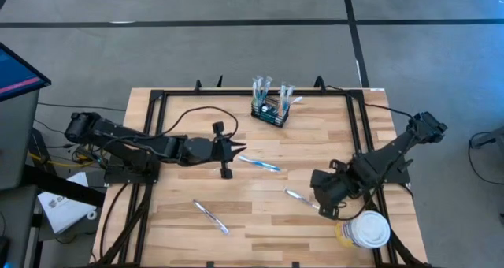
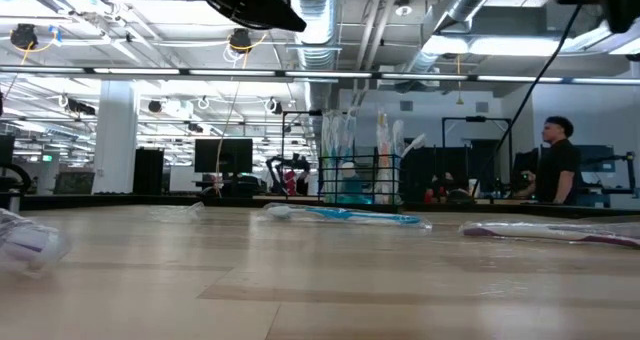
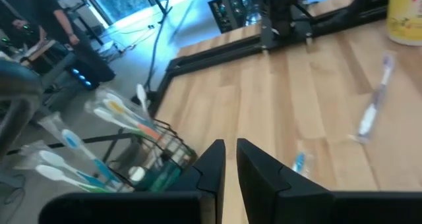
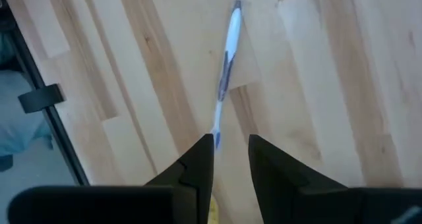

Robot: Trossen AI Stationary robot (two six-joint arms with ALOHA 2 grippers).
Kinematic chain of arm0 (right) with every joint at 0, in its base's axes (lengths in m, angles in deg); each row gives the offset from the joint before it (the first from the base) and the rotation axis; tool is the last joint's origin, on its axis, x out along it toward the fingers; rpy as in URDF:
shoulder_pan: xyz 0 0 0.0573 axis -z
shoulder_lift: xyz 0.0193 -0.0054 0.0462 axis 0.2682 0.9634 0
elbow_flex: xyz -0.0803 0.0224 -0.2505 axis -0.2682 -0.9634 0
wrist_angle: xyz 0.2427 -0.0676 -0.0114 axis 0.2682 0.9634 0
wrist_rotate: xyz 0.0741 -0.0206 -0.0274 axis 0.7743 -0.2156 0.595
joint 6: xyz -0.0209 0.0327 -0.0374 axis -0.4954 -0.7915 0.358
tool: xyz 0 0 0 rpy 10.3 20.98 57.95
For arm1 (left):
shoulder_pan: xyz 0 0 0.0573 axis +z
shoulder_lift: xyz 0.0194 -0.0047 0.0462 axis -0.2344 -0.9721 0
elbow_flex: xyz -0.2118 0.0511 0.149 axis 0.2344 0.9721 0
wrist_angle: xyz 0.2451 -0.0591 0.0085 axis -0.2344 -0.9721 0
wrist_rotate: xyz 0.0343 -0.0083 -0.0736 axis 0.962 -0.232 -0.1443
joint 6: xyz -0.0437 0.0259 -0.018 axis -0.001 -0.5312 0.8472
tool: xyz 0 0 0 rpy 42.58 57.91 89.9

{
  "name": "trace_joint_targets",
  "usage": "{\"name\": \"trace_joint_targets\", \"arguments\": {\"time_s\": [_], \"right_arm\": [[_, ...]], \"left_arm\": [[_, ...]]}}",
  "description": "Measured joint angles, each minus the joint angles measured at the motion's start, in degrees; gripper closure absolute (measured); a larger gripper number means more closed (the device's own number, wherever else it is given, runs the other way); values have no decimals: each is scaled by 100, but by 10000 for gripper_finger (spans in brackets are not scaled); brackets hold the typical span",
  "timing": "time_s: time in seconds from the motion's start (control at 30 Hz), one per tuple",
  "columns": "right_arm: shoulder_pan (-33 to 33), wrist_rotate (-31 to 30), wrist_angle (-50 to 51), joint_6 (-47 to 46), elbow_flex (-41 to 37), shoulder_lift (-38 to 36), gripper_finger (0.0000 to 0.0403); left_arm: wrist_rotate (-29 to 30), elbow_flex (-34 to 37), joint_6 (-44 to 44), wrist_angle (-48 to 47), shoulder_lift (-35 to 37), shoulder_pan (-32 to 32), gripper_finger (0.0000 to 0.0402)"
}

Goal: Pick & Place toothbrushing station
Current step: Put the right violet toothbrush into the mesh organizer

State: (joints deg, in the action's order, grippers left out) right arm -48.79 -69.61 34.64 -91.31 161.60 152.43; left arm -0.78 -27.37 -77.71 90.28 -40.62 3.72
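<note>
the right gripper (image 1: 324, 199) hangs low over the near right part of the table (image 1: 315, 154), its two fingers (image 4: 198, 159) standing a little apart with nothing between them. in the right wrist view the tail end of a purple toothbrush (image 4: 225, 69) lies on the wood just ahead of the gap, in line with it, not yet pinched. just beside this gripper, on its near right, stands a round white-lidded tub (image 1: 368, 229).

the left gripper (image 1: 236, 149) waits over the middle left of the table, fingers nearly pressed together and holding nothing. a blue toothbrush (image 1: 260, 165) lies just to its right, and another toothbrush (image 1: 211, 217) lies near the front edge.

the toothbrushing station (image 1: 270, 110), a small black wire-mesh holder, stands at the far middle of the table, upright, with several brushes already in it.

the step in hand seems to be taking the purple brush. to do it well, the gripper should go down with the handle centred between the fingers, close more toward the middle of the handle than its tip, and lift straight up so the brush does not swing or slip.
</note>
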Motion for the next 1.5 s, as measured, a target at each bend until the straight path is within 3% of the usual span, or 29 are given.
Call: {"name": "trace_joint_targets", "arguments": {"time_s": [0.2, 0.3, 0.43, 1.03, 1.5], "right_arm": [[-244, -287, -70, -530, -35, 1, 316], [-279, -285, -614, -633, -448, 0, 316], [-315, 93, -1050, -626, -1056, 9, 316], [-171, 346, -2909, -1204, -2234, 4, 314], [-73, 472, -3300, -1307, -2638, 7, 227]], "left_arm": [[3, 100, 181, 6, -1, -205, 368], [0, 100, 201, 15, -1, -318, 368], [-9, 100, 197, 25, -1, -434, 368], [-9, 100, 199, 100, -1, -439, 368], [-219, 98, 326, 103, -3, -436, 368]]}}
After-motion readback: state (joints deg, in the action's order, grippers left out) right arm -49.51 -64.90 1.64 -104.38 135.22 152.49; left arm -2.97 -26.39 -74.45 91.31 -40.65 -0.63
